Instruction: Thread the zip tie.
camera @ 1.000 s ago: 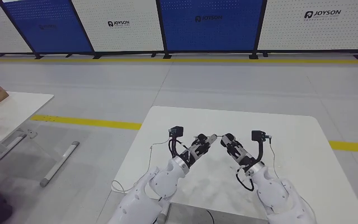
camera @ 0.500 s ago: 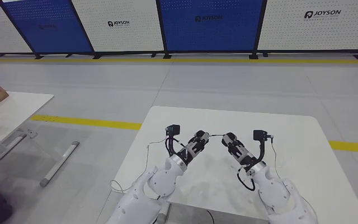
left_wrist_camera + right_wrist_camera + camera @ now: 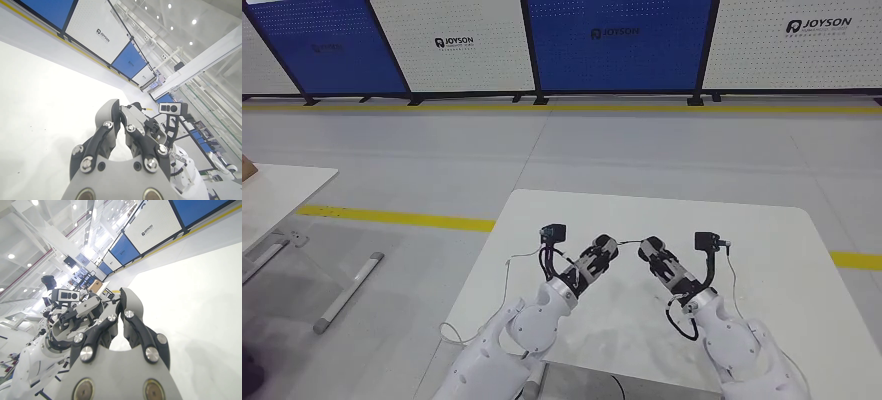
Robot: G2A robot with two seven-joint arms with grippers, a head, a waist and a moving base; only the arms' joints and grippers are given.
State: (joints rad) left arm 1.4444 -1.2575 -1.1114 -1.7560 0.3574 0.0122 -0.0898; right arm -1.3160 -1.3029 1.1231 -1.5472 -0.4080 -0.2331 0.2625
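Right gripper fingers pinch shut on a thin black zip tie with a small square head. Left gripper fingers pinch its other end. The zip tie spans between them above the white table. Wall panels carry dark printed logos.

The zip tie is hiding its ends inside pinched fingers, its threading looking too thin to judge.

Smooth matt table, black plastic zip tie
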